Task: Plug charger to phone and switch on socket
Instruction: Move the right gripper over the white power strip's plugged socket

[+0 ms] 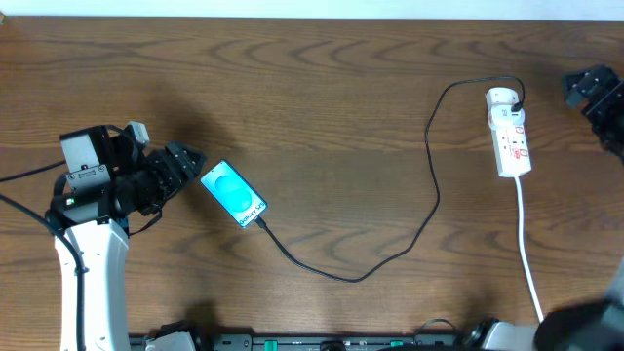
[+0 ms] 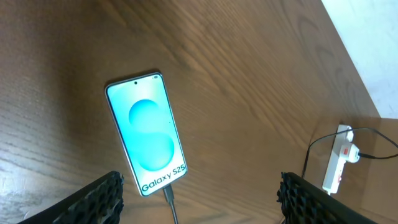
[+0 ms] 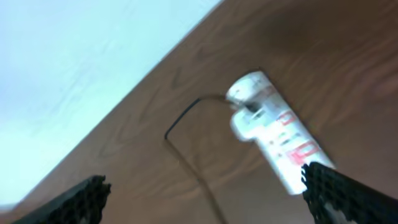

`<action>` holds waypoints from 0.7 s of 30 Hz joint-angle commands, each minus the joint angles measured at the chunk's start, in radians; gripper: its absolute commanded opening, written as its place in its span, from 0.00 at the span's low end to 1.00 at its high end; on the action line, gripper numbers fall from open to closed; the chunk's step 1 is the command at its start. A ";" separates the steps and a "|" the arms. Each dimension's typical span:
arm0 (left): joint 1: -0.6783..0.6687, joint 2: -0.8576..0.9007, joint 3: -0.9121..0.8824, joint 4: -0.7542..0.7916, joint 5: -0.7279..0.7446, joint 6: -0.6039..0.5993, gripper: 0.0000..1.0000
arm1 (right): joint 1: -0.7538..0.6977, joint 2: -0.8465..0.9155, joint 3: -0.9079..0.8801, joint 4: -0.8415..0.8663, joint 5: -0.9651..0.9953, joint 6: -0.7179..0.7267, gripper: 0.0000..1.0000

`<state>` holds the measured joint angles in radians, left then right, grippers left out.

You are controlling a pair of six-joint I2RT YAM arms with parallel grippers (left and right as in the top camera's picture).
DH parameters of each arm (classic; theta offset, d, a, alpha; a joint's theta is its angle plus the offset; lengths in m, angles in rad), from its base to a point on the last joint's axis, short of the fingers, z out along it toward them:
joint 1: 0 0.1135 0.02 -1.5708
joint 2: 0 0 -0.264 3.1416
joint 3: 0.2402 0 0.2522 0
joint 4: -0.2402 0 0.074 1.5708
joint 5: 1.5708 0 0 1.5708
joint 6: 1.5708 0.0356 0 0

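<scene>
The phone (image 1: 234,193) lies flat just off the left gripper (image 1: 183,162), fingers wide apart, and the charger (image 1: 390,258) looks seated in its lower end. The right gripper (image 1: 589,90), also spread, hangs near the power strip (image 1: 512,139) far right. That strip's light and may skid, so press its red-marked switch straight down.

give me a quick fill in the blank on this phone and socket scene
1. The phone screen reads Galaxy ____.
2. The socket is ____ with red marks.
3. The left gripper, beside the phone, is ____.
4. The black charger runs from the phone to the ____.
Missing words: S25; white; open; socket.
</scene>
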<state>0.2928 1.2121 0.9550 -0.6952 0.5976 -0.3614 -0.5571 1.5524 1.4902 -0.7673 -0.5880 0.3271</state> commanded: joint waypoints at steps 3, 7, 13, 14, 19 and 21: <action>0.005 0.006 0.000 0.000 -0.008 0.013 0.80 | -0.053 0.308 0.241 -0.150 -0.450 -0.195 0.99; 0.005 0.006 0.000 0.000 -0.008 0.013 0.80 | -0.022 0.497 0.502 -0.429 -0.364 -0.404 0.99; 0.005 0.008 0.000 0.000 -0.008 0.013 0.80 | 0.060 0.571 0.658 -0.642 0.161 -0.557 0.99; 0.005 0.010 0.000 0.000 -0.008 0.013 0.80 | 0.063 0.571 0.658 -0.646 0.193 -0.562 0.99; 0.005 0.017 0.000 -0.006 -0.008 0.013 0.80 | 0.072 0.576 0.657 -0.612 0.193 -0.572 0.99; 0.005 0.017 0.000 -0.008 -0.008 0.013 0.80 | 0.075 0.577 0.657 -0.603 0.193 -0.585 0.99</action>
<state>0.2928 1.2190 0.9550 -0.6998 0.5957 -0.3614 -0.4934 2.1201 2.1319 -1.3808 -0.4316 -0.2138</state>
